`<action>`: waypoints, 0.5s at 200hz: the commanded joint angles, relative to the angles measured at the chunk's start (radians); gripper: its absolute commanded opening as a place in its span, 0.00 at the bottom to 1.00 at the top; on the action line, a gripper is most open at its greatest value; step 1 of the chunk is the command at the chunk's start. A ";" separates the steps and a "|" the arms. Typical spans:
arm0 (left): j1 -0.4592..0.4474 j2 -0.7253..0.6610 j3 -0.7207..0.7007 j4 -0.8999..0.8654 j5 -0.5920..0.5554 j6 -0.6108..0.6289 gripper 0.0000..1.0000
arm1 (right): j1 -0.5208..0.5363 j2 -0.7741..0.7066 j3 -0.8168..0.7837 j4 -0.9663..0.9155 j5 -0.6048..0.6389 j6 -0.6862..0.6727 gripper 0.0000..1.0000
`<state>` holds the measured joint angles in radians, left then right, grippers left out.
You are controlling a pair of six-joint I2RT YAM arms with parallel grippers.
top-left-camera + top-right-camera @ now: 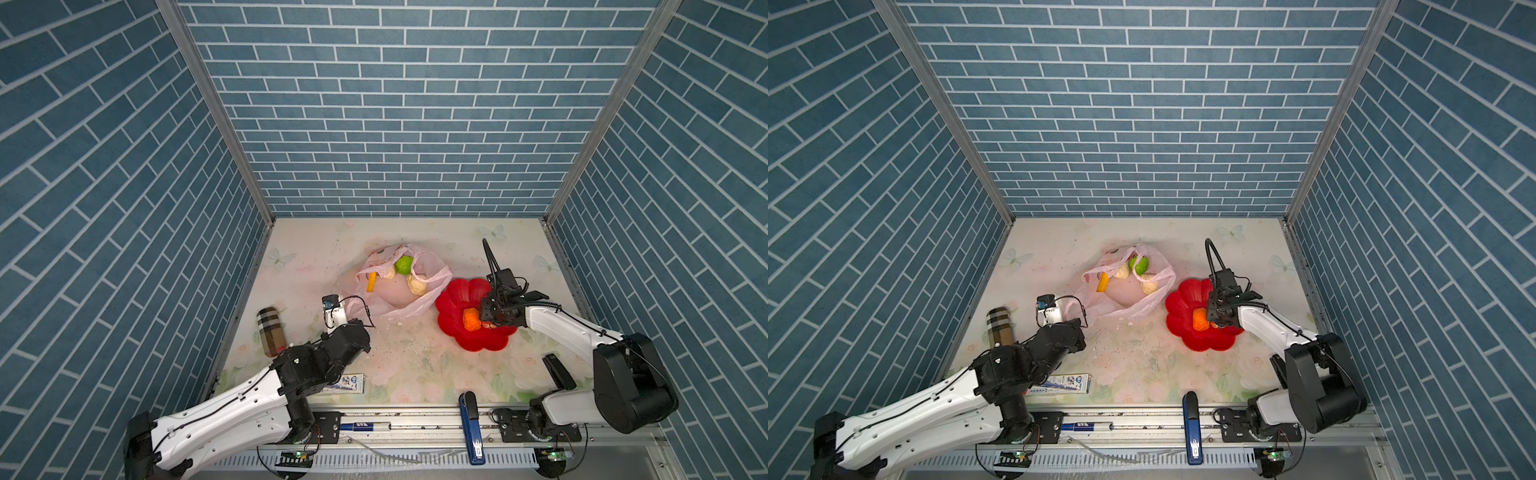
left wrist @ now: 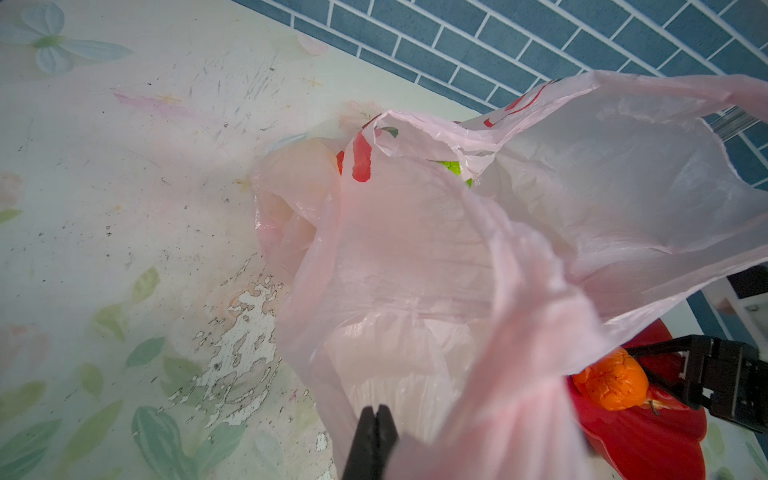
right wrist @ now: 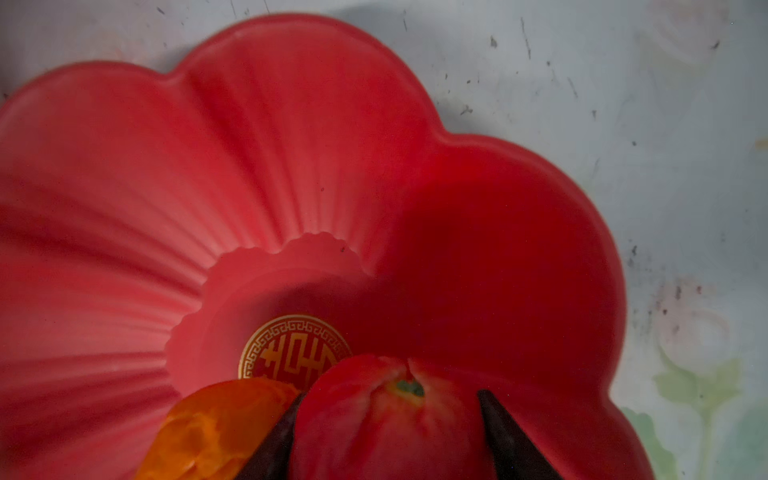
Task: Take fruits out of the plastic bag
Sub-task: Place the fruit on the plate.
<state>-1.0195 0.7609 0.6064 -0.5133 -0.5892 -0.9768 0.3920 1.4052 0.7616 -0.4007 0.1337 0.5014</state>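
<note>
The right gripper (image 3: 391, 394) clasps the red fruit (image 3: 365, 428) over the red plate (image 1: 457, 293), beside the orange fruit (image 1: 471, 319). The left gripper (image 2: 376, 411), pinched shut on the plastic bag (image 1: 399, 297), holds it mid-tabletop. Its green fruit (image 1: 403, 265) lies toward the tabletop's left edge from the right gripper.

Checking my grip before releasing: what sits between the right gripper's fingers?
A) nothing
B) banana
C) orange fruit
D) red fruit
D: the right wrist view shows the red fruit between the fingers of the right gripper, over the plate, with the orange fruit beside it.

Mostly bare table (image 1: 415, 357) between plastic bag (image 1: 395, 297) and front rail (image 1: 415, 417)
</note>
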 commanded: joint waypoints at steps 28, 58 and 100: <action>-0.003 -0.010 -0.018 -0.027 -0.011 -0.005 0.00 | -0.004 0.044 -0.021 0.041 -0.011 0.043 0.39; -0.003 -0.010 -0.024 -0.021 -0.011 -0.010 0.00 | -0.004 0.064 -0.028 0.055 -0.014 0.048 0.48; -0.003 -0.009 -0.026 -0.017 -0.008 -0.010 0.00 | -0.004 0.053 -0.027 0.051 -0.013 0.042 0.57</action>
<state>-1.0195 0.7578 0.5941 -0.5175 -0.5884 -0.9817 0.3916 1.4528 0.7578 -0.3431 0.1272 0.5022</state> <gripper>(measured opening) 0.046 0.592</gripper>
